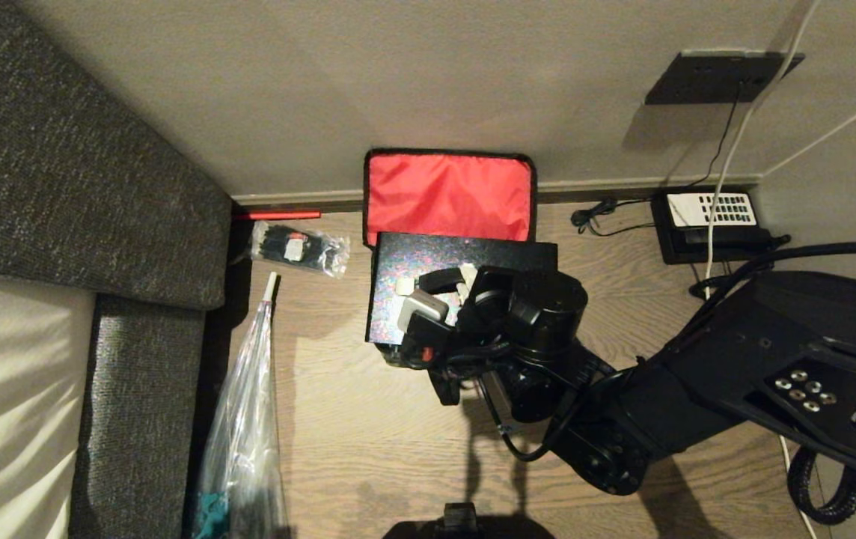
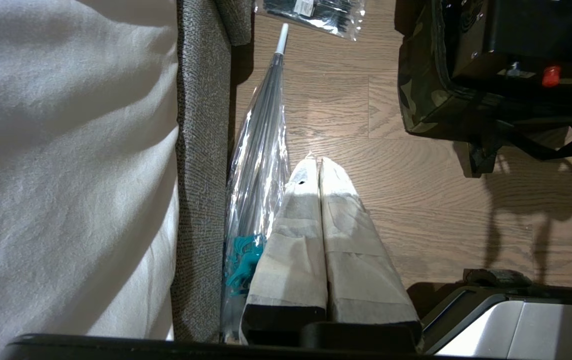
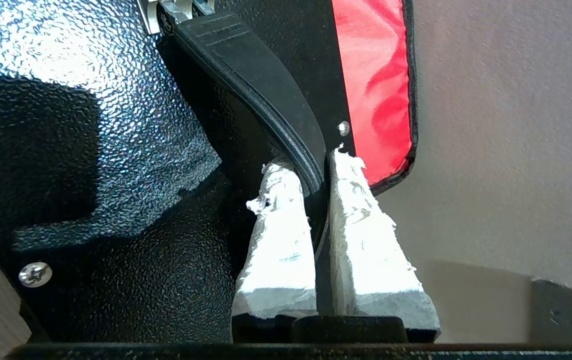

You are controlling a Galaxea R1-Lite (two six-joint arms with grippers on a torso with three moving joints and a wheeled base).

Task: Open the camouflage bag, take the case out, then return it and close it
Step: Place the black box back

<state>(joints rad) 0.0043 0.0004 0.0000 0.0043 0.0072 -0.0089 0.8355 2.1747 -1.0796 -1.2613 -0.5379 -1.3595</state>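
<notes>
The camouflage bag [image 2: 418,95] stands open on the wood floor, its red lid lining [image 1: 449,196] leaning back against the wall. The case [image 1: 413,262], black with a sparkly speckled top, stands partly out of the bag's opening; its red latch [image 2: 550,76] shows in the left wrist view. My right gripper [image 3: 311,160] is over the case [image 3: 91,100], shut on the case's black handle [image 3: 246,65] with one padded finger on each side. In the head view the right gripper [image 1: 458,288] covers the case's middle. My left gripper [image 2: 316,162] hangs shut and holds nothing, high beside the sofa.
A grey sofa [image 1: 61,187] fills the left. A clear plastic bag of black items [image 1: 299,248] and a clear wrapped umbrella [image 1: 248,419] lie beside it. A black telephone with white keypad [image 1: 712,217], cables and a wall plate [image 1: 720,75] are at the right.
</notes>
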